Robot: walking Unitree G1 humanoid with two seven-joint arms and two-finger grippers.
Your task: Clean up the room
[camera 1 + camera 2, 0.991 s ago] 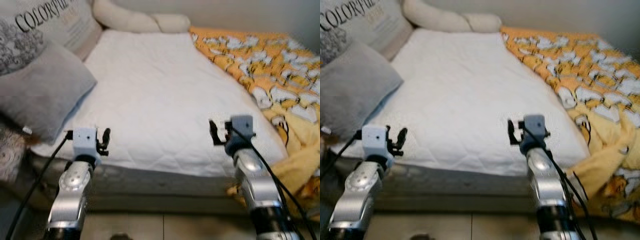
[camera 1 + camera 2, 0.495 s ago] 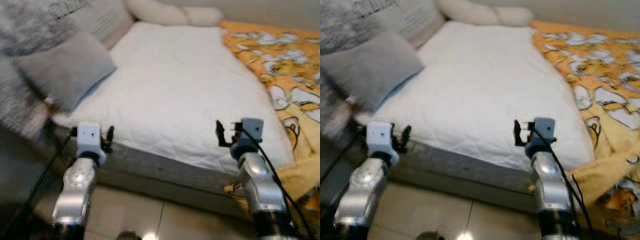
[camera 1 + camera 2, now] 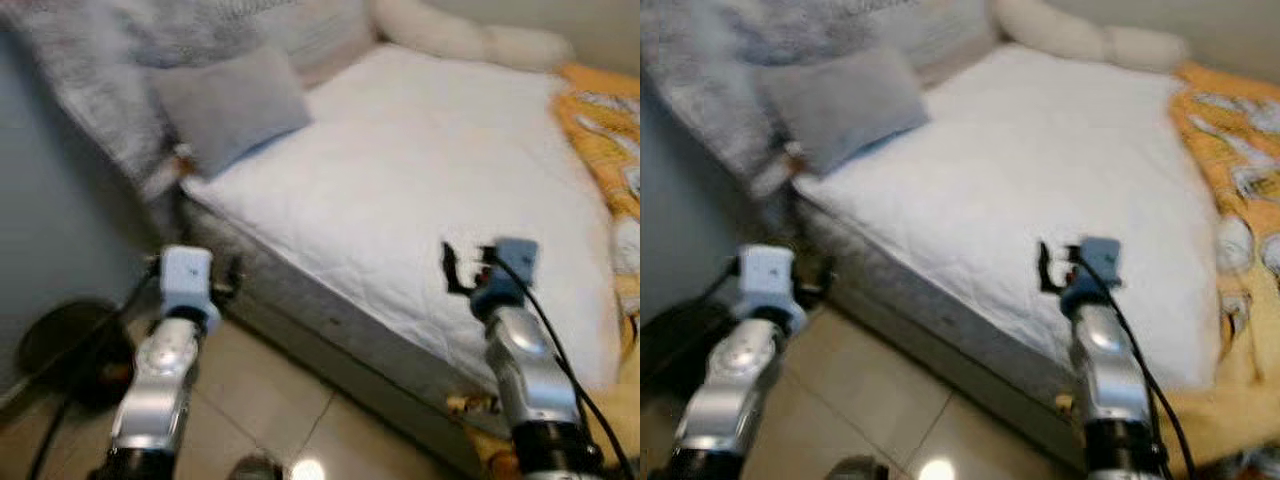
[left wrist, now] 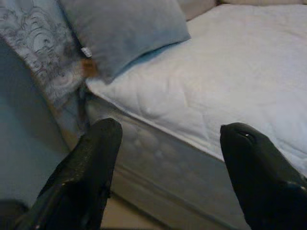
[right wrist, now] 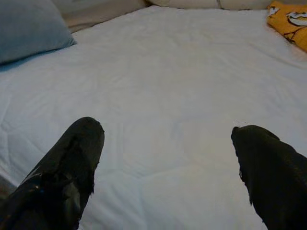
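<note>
A bed with a bare white quilted mattress (image 3: 420, 190) stands before me, running away to the right. A grey pillow (image 3: 232, 103) lies at its near left corner, against a grey patterned cushion (image 3: 120, 60). A long cream pillow (image 3: 470, 40) lies at the far end. An orange and yellow printed blanket (image 3: 610, 140) covers the bed's right side. My left gripper (image 3: 232, 274) is open, held over the floor beside the bed's corner (image 4: 96, 96). My right gripper (image 3: 449, 270) is open, above the mattress's near edge with nothing between its fingers (image 5: 81, 143).
A blue-grey wall (image 3: 50, 200) closes the left side. A dark round object (image 3: 60, 340) sits on the beige tiled floor (image 3: 280, 400) by the wall. A small orange scrap (image 3: 470, 403) shows at the foot of the bed frame. The picture is blurred.
The whole picture has swung: the bed has shifted right and the wall, floor and dark round object have come in at the left. Both arms keep their pose, grippers open.
</note>
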